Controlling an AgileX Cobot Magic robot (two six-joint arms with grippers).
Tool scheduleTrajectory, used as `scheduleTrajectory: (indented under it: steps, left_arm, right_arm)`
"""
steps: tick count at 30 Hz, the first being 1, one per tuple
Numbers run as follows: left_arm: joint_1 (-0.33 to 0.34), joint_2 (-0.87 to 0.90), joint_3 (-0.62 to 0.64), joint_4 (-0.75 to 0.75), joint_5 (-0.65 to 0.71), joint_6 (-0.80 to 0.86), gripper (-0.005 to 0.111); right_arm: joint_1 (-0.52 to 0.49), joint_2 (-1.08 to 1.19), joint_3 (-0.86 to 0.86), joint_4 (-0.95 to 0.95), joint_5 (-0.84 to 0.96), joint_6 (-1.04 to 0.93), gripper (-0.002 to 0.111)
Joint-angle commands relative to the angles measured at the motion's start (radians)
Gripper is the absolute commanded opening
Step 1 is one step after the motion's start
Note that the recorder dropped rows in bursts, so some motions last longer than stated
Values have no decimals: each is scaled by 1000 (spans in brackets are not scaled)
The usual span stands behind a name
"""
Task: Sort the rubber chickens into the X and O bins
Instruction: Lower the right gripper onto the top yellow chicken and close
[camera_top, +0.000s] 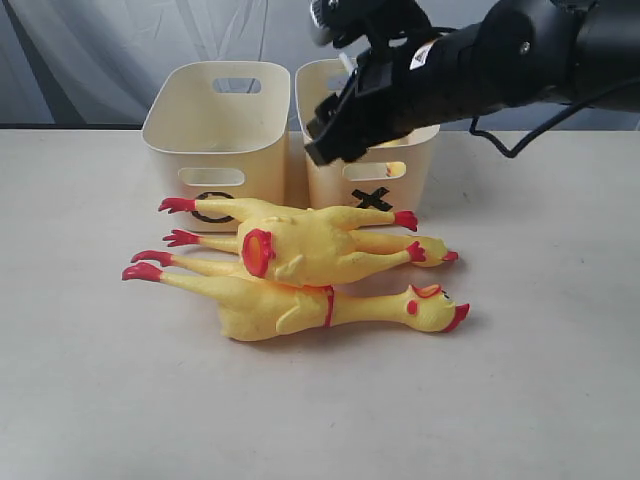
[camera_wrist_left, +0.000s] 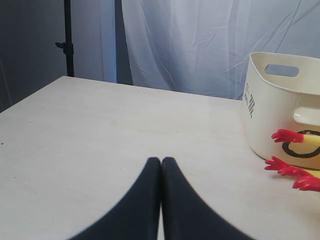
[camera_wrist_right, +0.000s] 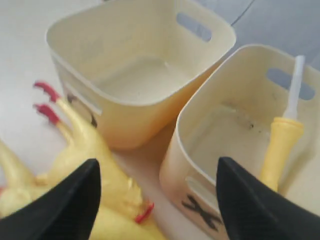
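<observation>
Left bin (camera_top: 170, 160) bears O; right bin (camera_top: 420, 190) X.

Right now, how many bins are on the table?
2: the O bin at left in the exterior view; the X bin beside it at right, holding a tube-tipped yellow chicken. No others seen.

I am working in what looks to me like a robot lab or test cell rather than a home: a plain pale table (camera_wrist_left: 100, 140) backed by hanging white curtains (camera_wrist_left: 200, 40), with a black equipment stand (camera_wrist_left: 67, 30) in the dark corner behind it
</observation>
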Motion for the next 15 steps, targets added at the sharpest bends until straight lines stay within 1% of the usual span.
scheduleTrajectory:
  steps: [1,6,10,12,15]
  left_arm:
    - [-3,-5,3,6,1,0,0]
    - [-3,-5,3,6,1,0,0]
    - [-3,-5,3,6,1,0,0]
    - [-3,-5,3,6,1,0,0]
    - [-3,-5,3,6,1,0,0]
  right_arm:
    - [0,-11,-6,-130,211,-8,63]
    - [0,-11,-6,-158,344,-30,63]
    - [0,-11,-6,-158,440,-151,59]
    - [0,-11,-6,-158,496,-250,56]
    - [0,-11,4,-179,515,-295,56]
